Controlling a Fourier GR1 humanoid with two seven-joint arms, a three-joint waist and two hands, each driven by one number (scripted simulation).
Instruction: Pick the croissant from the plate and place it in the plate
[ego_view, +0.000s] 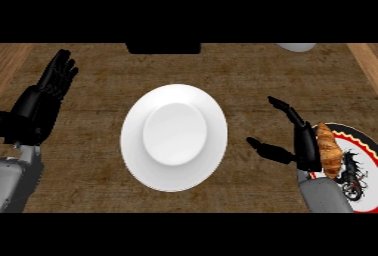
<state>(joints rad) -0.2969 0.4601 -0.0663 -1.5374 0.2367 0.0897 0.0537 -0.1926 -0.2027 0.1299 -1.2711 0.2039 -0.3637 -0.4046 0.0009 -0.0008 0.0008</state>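
- Croissant (329, 151) lies on the red-rimmed patterned plate (361, 165), long axis running near to far
- Right hand (303, 145) beside it, fingers spread apart; left hand (40, 97) rests open (far left)
- White plate (174, 137) sits mid-counter on the brown worktop (251, 75)

Even, soft light, faint shadow beside white plate (174, 172), no glare

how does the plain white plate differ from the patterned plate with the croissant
The plain white plate lies at the counter's middle and bears nothing; the patterned plate with a red rim and dark design lies at the right edge, cut off by the view, and carries the golden croissant. The open right hand partly hides it. Both lie flat on the brown counter.
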